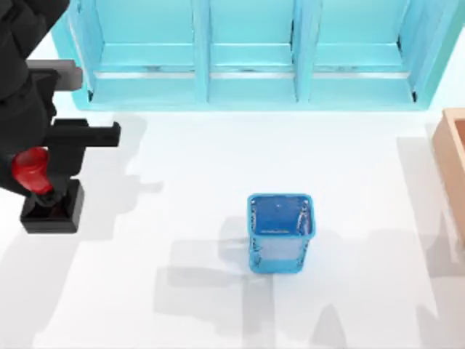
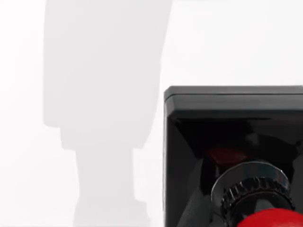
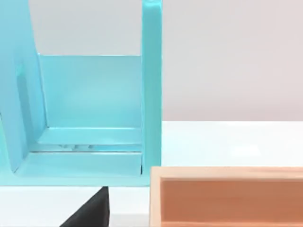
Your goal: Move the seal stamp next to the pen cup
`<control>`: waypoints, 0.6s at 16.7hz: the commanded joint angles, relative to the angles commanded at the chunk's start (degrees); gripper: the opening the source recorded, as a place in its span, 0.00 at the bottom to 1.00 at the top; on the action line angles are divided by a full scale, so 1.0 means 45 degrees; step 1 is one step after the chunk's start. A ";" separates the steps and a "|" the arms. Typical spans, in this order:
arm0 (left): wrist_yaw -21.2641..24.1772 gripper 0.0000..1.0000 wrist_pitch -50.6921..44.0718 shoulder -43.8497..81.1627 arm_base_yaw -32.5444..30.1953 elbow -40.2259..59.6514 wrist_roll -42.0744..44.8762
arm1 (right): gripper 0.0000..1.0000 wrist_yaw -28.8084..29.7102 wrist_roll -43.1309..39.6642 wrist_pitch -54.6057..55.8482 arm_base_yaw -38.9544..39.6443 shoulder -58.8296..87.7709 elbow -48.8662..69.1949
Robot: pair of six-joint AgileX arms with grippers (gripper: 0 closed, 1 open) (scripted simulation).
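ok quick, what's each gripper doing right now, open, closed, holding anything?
Left gripper: at the seal stamp near the table's left edge; grip cannot be told.
Right gripper: cannot be told.

Stamp (image 1: 45,195): glossy red knob, black square base. Cup (image 1: 280,231): translucent bright blue. Shelf unit (image 1: 251,54), upper frame: light blue. Box (image 1: 452,163), right edge: tan orange. Table (image 1: 218,160): plain white. Left arm: black.

A light-blue shelf unit (image 1: 251,54) stands along the white tabletop's (image 1: 182,160) far edge, a wooden box (image 1: 452,163) at its right.
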 joint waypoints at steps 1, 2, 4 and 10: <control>0.0000 0.00 0.0000 0.0000 0.0000 0.0000 0.0000 | 1.00 0.0000 0.0000 0.0000 0.0000 0.0000 0.0000; 0.0009 0.00 0.0035 0.0048 0.0053 -0.0036 0.0032 | 1.00 0.0000 0.0000 0.0000 0.0000 0.0000 0.0000; 0.0019 0.00 0.0057 0.0235 -0.0142 0.0051 -0.0165 | 1.00 0.0000 0.0000 0.0000 0.0000 0.0000 0.0000; 0.0026 0.00 0.1114 0.2235 -0.3359 0.0883 -0.3351 | 1.00 0.0000 0.0000 0.0000 0.0000 0.0000 0.0000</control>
